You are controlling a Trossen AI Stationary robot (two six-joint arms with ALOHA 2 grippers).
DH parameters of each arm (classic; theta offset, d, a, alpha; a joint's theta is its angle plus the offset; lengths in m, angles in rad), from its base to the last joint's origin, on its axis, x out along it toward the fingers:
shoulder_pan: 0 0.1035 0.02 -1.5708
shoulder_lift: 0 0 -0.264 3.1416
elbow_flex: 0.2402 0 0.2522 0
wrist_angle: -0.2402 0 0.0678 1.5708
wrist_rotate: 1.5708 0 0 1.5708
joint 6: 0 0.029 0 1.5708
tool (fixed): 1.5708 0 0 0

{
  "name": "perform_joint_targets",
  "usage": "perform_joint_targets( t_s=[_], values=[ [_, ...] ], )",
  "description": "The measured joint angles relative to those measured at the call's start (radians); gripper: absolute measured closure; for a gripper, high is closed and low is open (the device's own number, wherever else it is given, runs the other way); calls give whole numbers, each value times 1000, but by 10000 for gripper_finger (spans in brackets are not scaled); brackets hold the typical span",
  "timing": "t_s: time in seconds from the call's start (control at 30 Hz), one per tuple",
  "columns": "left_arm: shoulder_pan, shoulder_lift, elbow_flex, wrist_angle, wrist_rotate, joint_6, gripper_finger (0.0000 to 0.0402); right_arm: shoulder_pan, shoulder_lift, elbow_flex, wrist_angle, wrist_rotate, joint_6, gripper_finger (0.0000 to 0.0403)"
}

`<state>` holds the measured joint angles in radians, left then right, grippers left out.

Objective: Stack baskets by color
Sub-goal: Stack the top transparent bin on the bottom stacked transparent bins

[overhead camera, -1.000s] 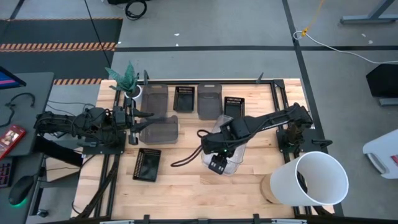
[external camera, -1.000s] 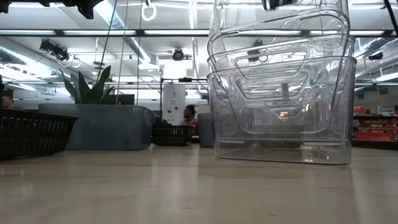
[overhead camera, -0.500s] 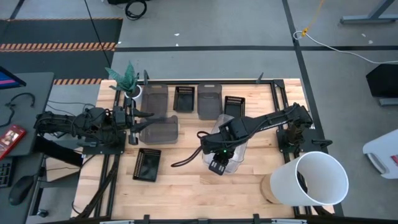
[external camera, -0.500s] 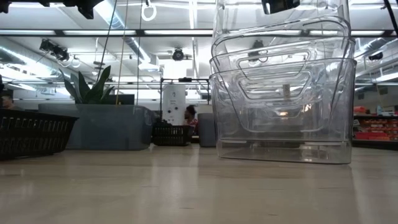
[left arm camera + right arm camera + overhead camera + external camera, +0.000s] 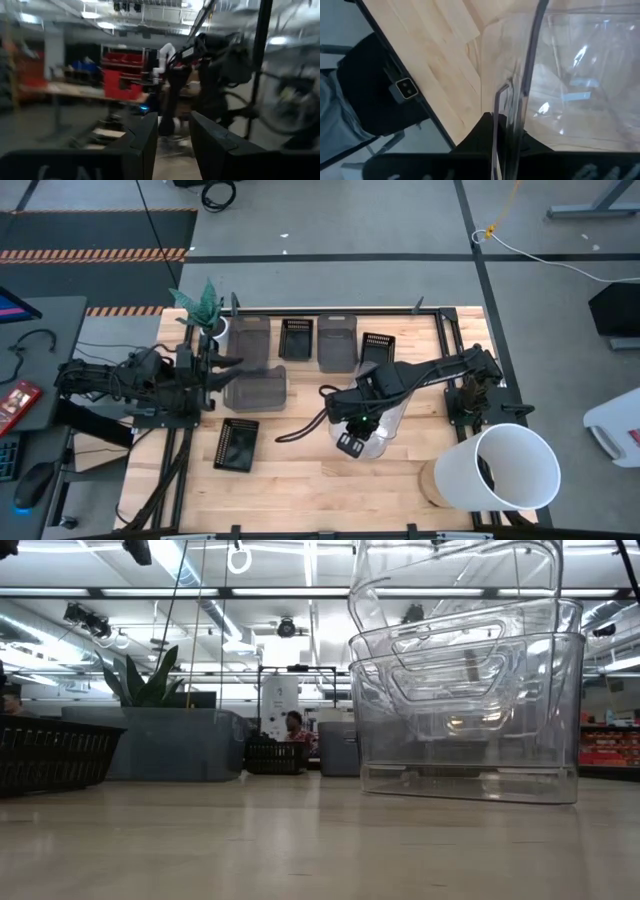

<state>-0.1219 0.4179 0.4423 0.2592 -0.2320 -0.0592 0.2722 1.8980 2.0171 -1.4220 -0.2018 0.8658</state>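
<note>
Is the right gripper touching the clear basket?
Touching. In the right wrist view the right gripper has its dark jaws shut on the thin wall of the clear basket, with no gap showing.

Lighting even and bright from overhead strip lights (image 5: 300,595) in the low view; no hard shadows on the wooden table (image 5: 300,475) below them. Specular glare and reflections on the clear baskets (image 5: 465,690), also streaks through their wall in the right wrist view. Left wrist view heavily motion-blurred, room behind soft. Low view: table foreground out of focus, background beyond the baskets hazy.
</note>
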Motion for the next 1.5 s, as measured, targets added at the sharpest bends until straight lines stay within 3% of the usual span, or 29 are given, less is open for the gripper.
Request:
perform_joint_targets(
  t_s=[0.23,0.67,1.5],
  values=[
    [0,1,0,-24,11,-212,283,5,0,68,-25,-2,23,393],
    [0,1,0,-129,20,-108,283,16,-2,240,-148,118,36,394],
    [0,1,0,-182,20,-87,283,26,-1,-20,-146,154,-35,394]
  ],
)
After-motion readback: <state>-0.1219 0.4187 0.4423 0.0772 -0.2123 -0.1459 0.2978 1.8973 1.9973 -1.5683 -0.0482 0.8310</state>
